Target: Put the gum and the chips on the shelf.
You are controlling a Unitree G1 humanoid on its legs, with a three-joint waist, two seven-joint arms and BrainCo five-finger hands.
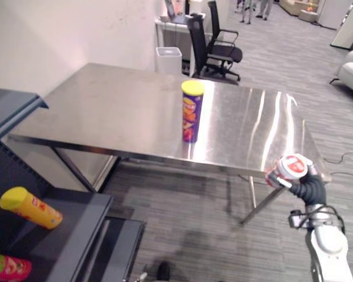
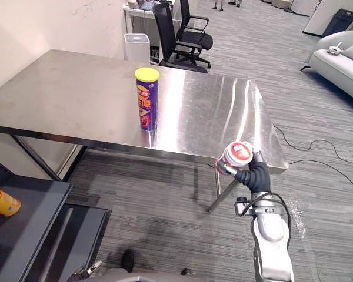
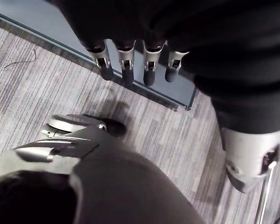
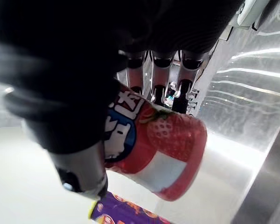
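Right hand (image 1: 305, 187) clutching strawberry-pictured tub (image 1: 292, 167), probably gum

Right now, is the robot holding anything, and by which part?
Yes. Its right hand holds the red-and-white gum tub, fingers curled round its side, one end sticking out. The left hand hangs open, holding nothing.

Shiny brushed-metal table (image 1: 106, 106); glossy chips can (image 1: 192, 114), glossy plastic gum tub (image 4: 168, 149); matt dark shelf (image 1: 70, 226)
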